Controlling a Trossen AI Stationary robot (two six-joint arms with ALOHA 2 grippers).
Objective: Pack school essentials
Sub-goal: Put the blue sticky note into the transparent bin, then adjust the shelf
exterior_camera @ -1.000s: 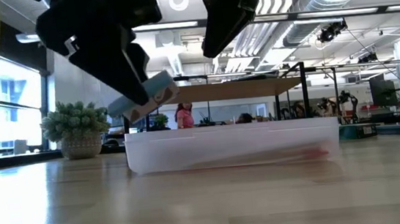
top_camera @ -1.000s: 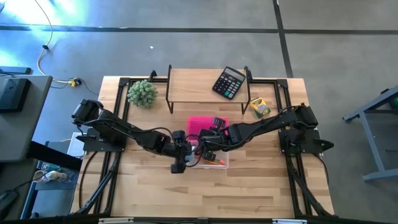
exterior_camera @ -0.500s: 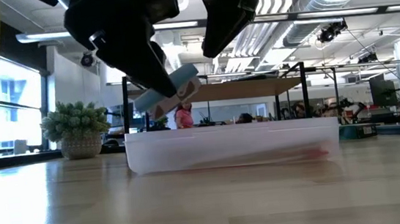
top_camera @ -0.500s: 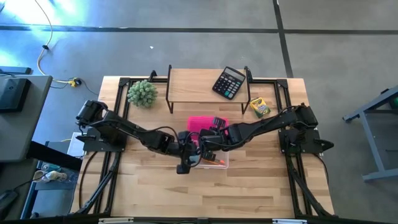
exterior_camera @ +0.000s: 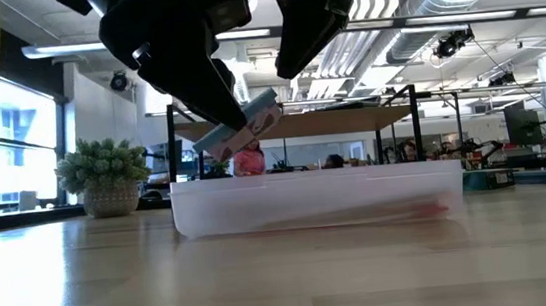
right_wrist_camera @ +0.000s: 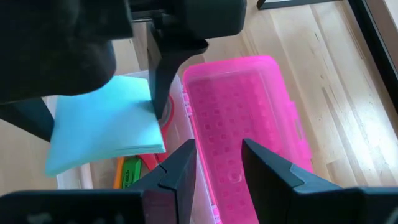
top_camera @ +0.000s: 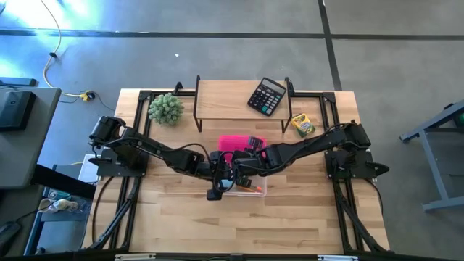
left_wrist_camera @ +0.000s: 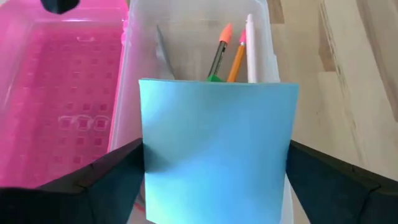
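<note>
The left gripper [left_wrist_camera: 214, 180] pinches the light-blue notepad [left_wrist_camera: 216, 149] by its edges (tilted) above the clear box [exterior_camera: 318, 199] holding pencils [left_wrist_camera: 227, 53]. The right gripper [right_wrist_camera: 217, 165] hovers over the pink lid [right_wrist_camera: 242, 118], fingers slightly apart, apparently empty.

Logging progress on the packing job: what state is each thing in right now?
Light-blue notepad: held tilted between the left gripper fingers, above the clear box.
Clear box: open, pencils inside.
Pink lid: open, lying flat.
Right gripper: holding nothing, over the pink lid.
Crayon box: unpacked, on table.
</note>
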